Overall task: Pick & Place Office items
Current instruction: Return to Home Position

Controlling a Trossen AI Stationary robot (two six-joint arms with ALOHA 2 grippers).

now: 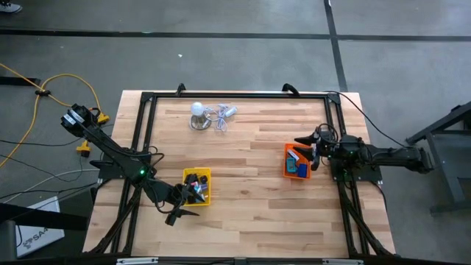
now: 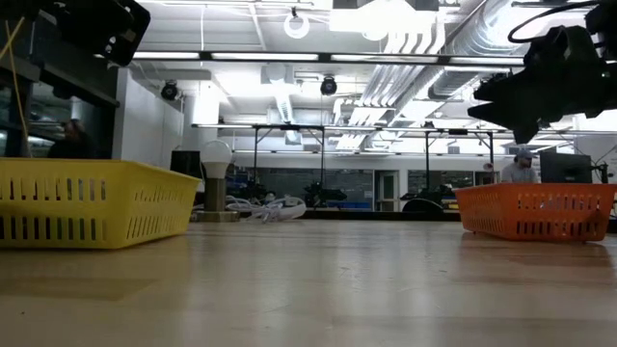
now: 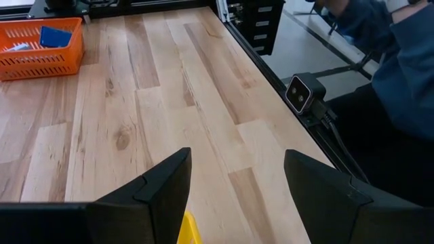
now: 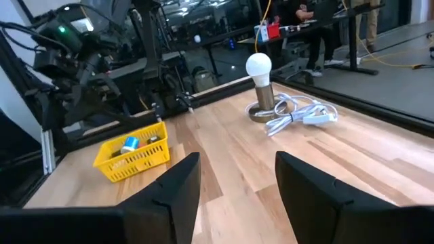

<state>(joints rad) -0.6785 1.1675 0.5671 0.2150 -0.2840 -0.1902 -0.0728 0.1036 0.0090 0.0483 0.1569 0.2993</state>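
Your right end effector (image 4: 237, 156) hangs released above the orange tray's (image 1: 287, 168) edge; your left end effector (image 3: 237, 154), released too, is well apart from it.

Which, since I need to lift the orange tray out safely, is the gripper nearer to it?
The right. The right gripper hangs over the orange tray, at the edge on its own arm's side; the left gripper is across the table, above the yellow tray.
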